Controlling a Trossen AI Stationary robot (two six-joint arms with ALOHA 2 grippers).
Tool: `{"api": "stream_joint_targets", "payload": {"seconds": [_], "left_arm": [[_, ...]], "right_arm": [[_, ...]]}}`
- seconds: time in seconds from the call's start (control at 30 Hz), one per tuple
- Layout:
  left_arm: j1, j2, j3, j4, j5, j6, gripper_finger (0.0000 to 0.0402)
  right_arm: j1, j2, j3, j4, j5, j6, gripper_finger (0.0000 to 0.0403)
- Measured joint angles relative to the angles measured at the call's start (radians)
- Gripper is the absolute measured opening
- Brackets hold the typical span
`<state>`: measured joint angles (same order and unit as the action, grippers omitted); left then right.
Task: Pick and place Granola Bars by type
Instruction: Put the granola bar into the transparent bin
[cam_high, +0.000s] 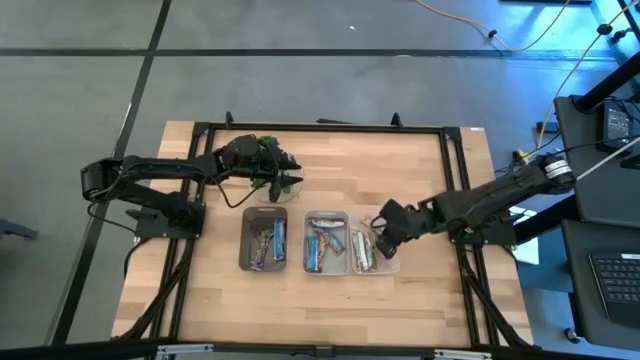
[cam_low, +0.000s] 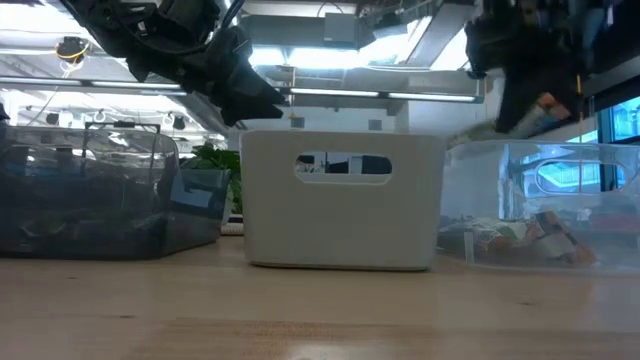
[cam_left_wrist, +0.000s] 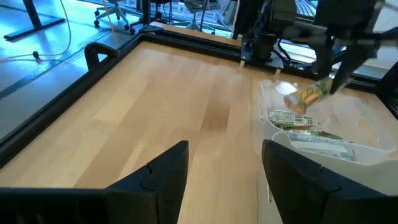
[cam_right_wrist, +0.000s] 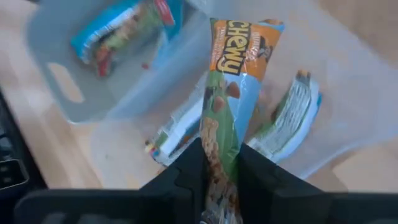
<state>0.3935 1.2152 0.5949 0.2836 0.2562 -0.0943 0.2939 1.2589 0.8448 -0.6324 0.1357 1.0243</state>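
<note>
My right gripper (cam_high: 383, 232) is shut on an orange, green and blue "Chewy" granola bar (cam_right_wrist: 233, 81) and hangs above the clear bin (cam_high: 390, 265) at the right of the row. Green-wrapped bars (cam_right_wrist: 292, 115) lie on that bin's floor. The middle white bin (cam_high: 325, 218) has blue bars (cam_right_wrist: 118, 28) in it. The dark bin (cam_high: 246, 240) on the left holds several more bars (cam_high: 266, 243). My left gripper (cam_left_wrist: 224, 174) is open and touches nothing. It hovers by the plant (cam_high: 272, 160), behind the bins. My right gripper pinches the Chewy bar by one end (cam_right_wrist: 217, 155) between its two fingers (cam_right_wrist: 183, 171). The fingers lie along the bar, which sticks out beyond their tips. The bar is lifted clear above the clear bin (cam_left_wrist: 267, 118). In the left wrist view it hangs tilted (cam_left_wrist: 306, 95) below the gripper.
The three bins stand side by side in the middle of the wooden table (cam_high: 210, 290). The leafy plant on its round dish sits behind the dark bin. A black frame (cam_high: 320, 127) runs around the tabletop. Bare wood lies in front of the bins.
</note>
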Motion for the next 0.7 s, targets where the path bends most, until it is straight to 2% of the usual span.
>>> {"api": "stream_joint_targets", "payload": {"seconds": [0.23, 0.43, 0.7], "left_arm": [[0.000, 0.000, 0.000, 0.000, 0.000, -0.026, 0.0196], [0.000, 0.000, 0.000, 0.000, 0.000, -0.026, 0.0196], [0.000, 0.000, 0.000, 0.000, 0.000, -0.030, 0.0196]], "right_arm": [[0.032, 0.127, 0.000, 0.042, 0.004, 0.069, 0.0077], [0.032, 0.223, -0.001, 0.064, -0.085, 0.026, 0.0078], [0.032, 0.212, 0.000, 0.066, -0.104, -0.012, 0.0094]]}}
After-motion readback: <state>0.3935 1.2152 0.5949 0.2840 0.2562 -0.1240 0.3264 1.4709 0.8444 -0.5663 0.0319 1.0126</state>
